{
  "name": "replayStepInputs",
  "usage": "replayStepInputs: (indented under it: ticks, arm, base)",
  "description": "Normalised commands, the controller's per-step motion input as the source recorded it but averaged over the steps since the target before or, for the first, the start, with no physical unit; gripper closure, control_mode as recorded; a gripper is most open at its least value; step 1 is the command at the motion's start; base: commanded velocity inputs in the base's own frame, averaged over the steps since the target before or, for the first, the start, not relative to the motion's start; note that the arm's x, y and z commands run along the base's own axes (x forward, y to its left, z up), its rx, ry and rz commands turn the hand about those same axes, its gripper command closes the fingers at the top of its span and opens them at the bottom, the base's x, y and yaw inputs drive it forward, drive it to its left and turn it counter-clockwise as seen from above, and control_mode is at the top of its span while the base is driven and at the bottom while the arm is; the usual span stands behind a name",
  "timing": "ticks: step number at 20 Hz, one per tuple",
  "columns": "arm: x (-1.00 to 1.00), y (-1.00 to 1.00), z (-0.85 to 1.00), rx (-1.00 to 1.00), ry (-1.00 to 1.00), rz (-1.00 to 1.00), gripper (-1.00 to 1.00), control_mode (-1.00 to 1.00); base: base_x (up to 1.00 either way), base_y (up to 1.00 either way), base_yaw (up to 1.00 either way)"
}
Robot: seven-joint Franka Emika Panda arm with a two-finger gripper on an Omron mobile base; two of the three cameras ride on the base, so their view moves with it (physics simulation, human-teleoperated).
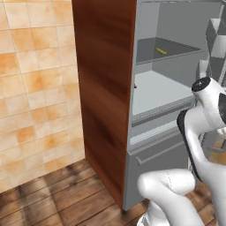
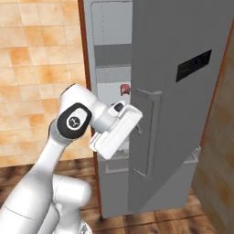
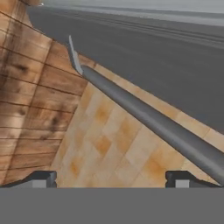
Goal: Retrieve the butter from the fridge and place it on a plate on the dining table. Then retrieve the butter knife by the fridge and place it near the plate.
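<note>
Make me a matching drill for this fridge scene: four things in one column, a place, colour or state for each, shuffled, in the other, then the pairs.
Things:
1. butter
2. fridge door
3. gripper
4. fridge side panel

Descriptions:
A. brown wood
B. yellow, lying on an upper shelf inside
C. swung open
D. jaws wide apart, holding nothing, near the door's bar handle

Pairs: 1-B, 2-C, 3-D, 4-A
</note>
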Motion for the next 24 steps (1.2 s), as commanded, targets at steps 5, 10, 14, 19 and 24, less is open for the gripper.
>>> replayStepInputs:
  ticks: [5,10,14,19,24]
  arm:
    - [-0.83,-1.0,-0.03,0.01,0.02,-0.15,-1.0,-1.0]
    - [-0.41,-1.0,0.0,0.0,0.14,-0.26,-1.0,-1.0]
    - [-0.67,-0.34,0.05,-0.03,0.02,-0.2,-1.0,-1.0]
    - [-0.02,0.86,0.02,0.25,-0.04,-0.15,-1.0,-1.0]
    - [0.21,0.83,-0.04,0.56,-0.03,-0.15,-1.0,-1.0]
  base:
    - [0.0,0.0,0.0]
    - [0.0,0.0,0.0]
    - [0.0,0.0,0.0]
    - [0.0,0.0,0.0]
    - [0.0,0.0,0.0]
